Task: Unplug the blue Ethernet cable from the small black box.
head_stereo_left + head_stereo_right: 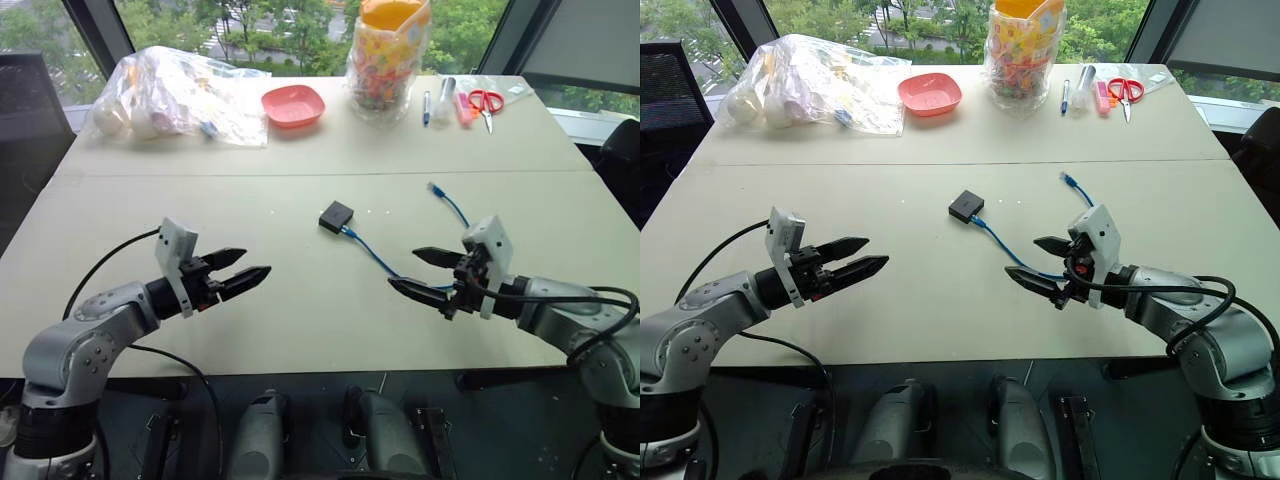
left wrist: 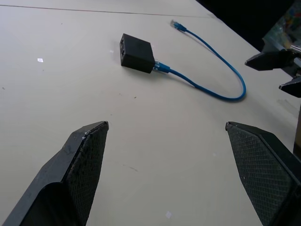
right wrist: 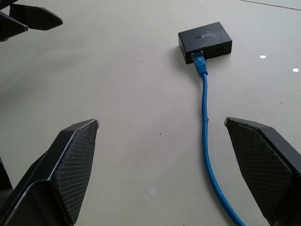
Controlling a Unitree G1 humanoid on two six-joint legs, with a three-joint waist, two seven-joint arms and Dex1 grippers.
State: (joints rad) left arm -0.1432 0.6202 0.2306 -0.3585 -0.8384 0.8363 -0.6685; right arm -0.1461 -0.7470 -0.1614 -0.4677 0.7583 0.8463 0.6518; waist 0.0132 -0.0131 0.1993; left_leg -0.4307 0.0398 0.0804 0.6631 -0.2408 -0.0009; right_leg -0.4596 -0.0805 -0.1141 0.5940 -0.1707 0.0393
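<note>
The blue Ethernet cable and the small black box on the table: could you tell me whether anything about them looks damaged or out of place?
Nothing stands out. The blue Ethernet cable is plugged into the small black box, and its free end lies loose on the table.

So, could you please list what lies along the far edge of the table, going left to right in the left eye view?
Clear plastic bag → pink dish → candy bag → pens → red scissors.

The right gripper (image 1: 418, 272) is hiding the bend of the blue cable (image 1: 372, 251) in the head views, the print on the black box (image 3: 205, 39) is reading too small, and the clear bag's (image 1: 180, 95) contents are blurring together
</note>
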